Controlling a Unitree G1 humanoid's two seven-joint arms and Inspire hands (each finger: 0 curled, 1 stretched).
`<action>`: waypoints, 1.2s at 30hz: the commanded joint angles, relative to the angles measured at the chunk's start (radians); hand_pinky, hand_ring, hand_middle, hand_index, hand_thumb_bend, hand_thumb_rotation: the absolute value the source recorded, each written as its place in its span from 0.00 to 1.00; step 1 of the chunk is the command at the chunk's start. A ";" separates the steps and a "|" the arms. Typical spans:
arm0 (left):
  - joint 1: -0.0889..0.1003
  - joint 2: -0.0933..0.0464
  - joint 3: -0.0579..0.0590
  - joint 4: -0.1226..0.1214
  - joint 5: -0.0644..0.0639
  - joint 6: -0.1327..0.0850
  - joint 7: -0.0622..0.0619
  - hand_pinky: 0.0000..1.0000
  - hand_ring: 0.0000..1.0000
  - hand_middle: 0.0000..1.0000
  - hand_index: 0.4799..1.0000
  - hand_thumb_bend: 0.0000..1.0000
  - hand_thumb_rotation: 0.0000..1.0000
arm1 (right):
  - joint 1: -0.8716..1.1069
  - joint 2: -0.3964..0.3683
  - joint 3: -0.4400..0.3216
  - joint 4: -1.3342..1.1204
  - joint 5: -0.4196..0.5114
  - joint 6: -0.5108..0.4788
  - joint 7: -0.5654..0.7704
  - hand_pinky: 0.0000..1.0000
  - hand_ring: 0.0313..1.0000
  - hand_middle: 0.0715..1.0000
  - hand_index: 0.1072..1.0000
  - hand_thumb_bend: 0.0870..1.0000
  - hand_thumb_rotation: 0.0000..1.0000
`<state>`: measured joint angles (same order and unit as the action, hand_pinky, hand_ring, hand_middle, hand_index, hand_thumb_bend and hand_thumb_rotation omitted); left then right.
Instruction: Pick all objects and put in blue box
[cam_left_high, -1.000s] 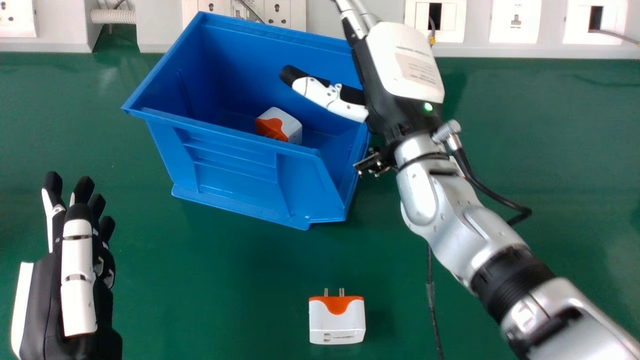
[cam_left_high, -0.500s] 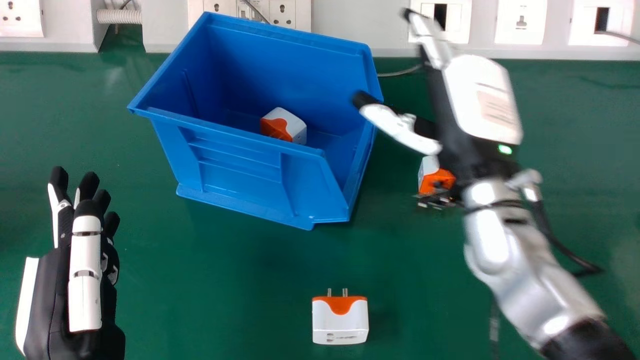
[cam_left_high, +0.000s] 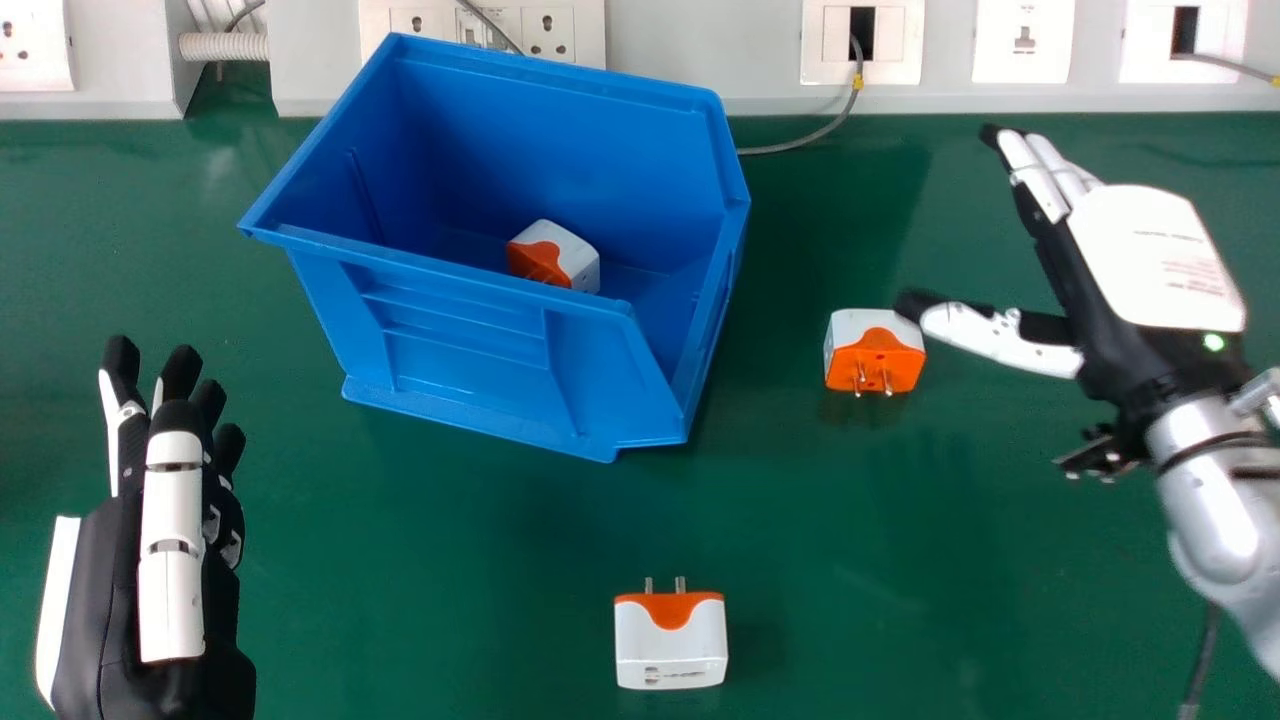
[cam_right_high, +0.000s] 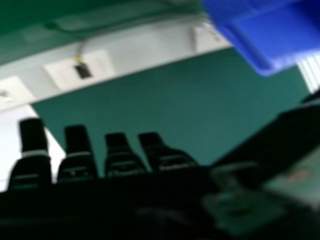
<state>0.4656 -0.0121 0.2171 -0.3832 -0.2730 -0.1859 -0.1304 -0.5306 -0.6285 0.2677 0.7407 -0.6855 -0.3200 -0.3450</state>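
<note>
- Found adapter (cam_left_high: 874, 350) on the bench (cam_left_high: 780, 520), between blue box (cam_left_high: 480, 340) and right robot hand (cam_left_high: 1150, 260).
- Lay just left of the thumb tip, lengthwise roughly left to right.
- Sat closer to this robot hand, straight-fingered with thumb spread, than to left robot hand (cam_left_high: 170, 560).

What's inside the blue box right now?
One white and orange plug adapter lies on the floor of the blue box. The near wall hides its lower edge and the strip of floor just behind that wall, so I can't tell what may lie there.
</note>
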 joint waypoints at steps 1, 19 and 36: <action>0.006 0.008 0.003 -0.019 0.008 -0.016 -0.001 1.00 1.00 1.00 0.95 0.19 0.90 | -0.067 -0.036 0.017 0.047 -0.010 -0.041 0.042 0.83 0.93 0.97 0.97 0.58 0.92; 0.028 0.008 0.003 -0.032 0.020 -0.021 -0.001 1.00 1.00 1.00 0.95 0.19 0.89 | -0.294 -0.021 0.218 0.315 -0.151 -0.094 0.157 0.86 0.95 0.98 0.97 0.73 0.88; 0.070 -0.002 -0.001 -0.071 0.033 -0.015 0.008 1.00 1.00 1.00 0.95 0.20 0.93 | -0.436 0.070 0.319 0.432 -0.196 -0.058 0.170 0.84 0.93 0.96 0.95 0.70 0.89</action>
<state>0.5260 -0.0138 0.2158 -0.4213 -0.2374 -0.1860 -0.1262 -0.9259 -0.5571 0.5874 1.1713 -0.8826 -0.3828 -0.1758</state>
